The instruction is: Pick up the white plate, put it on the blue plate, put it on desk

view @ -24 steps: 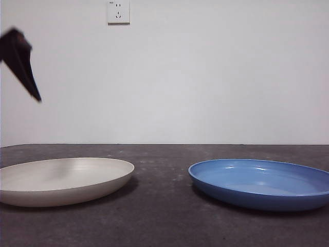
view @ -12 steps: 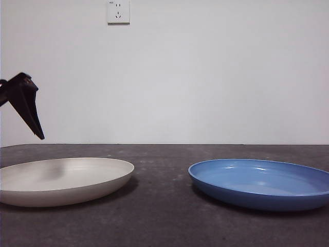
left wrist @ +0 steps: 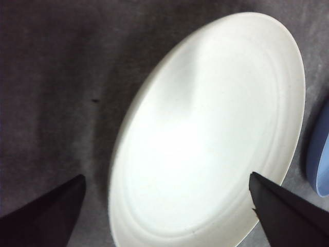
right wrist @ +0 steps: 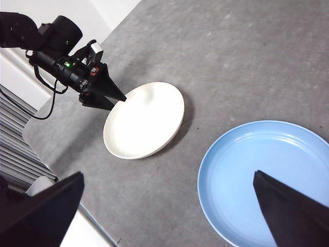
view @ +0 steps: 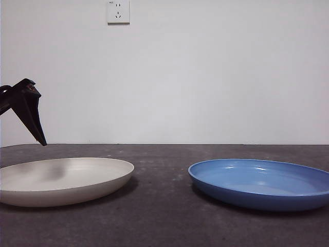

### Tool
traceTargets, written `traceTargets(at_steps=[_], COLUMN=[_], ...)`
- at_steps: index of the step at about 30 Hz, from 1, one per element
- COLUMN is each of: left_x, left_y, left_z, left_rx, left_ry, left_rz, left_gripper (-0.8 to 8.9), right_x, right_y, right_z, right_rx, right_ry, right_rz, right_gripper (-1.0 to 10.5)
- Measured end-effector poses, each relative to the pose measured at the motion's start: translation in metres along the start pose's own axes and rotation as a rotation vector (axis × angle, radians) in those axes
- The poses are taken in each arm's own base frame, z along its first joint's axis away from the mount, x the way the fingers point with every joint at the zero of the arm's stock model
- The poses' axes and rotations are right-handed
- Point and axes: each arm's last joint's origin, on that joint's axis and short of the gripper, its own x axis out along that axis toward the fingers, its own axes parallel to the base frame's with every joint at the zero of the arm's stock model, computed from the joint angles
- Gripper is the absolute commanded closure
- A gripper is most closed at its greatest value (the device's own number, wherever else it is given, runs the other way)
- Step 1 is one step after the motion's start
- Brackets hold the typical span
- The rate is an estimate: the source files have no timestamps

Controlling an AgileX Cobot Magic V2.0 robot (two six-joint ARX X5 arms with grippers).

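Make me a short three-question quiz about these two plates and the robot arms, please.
1. True or false: the white plate already sits on the blue plate.
2. Which gripper hangs over the white plate? A) left gripper B) right gripper
3. Fill in: both plates rest on the ___.

Key:
1. False; they lie apart on the desk.
2. A; its fingers are spread wide, one on each side of the plate's rim.
3. desk

lab-like test room: bare white wall (view: 216,77), wall socket (view: 118,11), speckled grey desk (view: 159,206).
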Motion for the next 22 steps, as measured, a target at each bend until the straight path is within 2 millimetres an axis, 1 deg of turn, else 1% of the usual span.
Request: traceTargets(at_steps=[2, 6, 10, 15, 22], left_x=[0.0008, 0.0040, 0.0044, 0.0044, 0.0065], left_y=[-0.0006, 0.0015, 0.0022, 0.0026, 0.0047], left_z=[-0.0001, 0.0004, 0.0006, 0.0006, 0.0012], left_rx=[0.002, 0.000, 0.000, -0.001, -0.004], left_ry=[0.003, 0.011, 0.011, 0.011, 0.015], left_rz=[0.000, 0.030, 0.044, 0.058, 0.090], left_gripper=[3.32, 5.13, 6.34, 6.95, 7.02], right_x=[0.0000, 0.0000, 0.0000, 0.0000, 0.0000], right_y=[0.0000, 0.0000, 0.0000, 0.0000, 0.0000], right_z=[0.0000, 0.0000, 0.0000, -0.0001, -0.0002], right_rx=[0.000, 0.000, 0.000, 0.001, 0.001], right_ry=[0.000, 0.000, 0.000, 0.001, 0.002], right_rz=[0.000, 0.000, 0.000, 0.000, 0.000], right_gripper=[3.7, 3.7, 3.7, 3.7, 3.7])
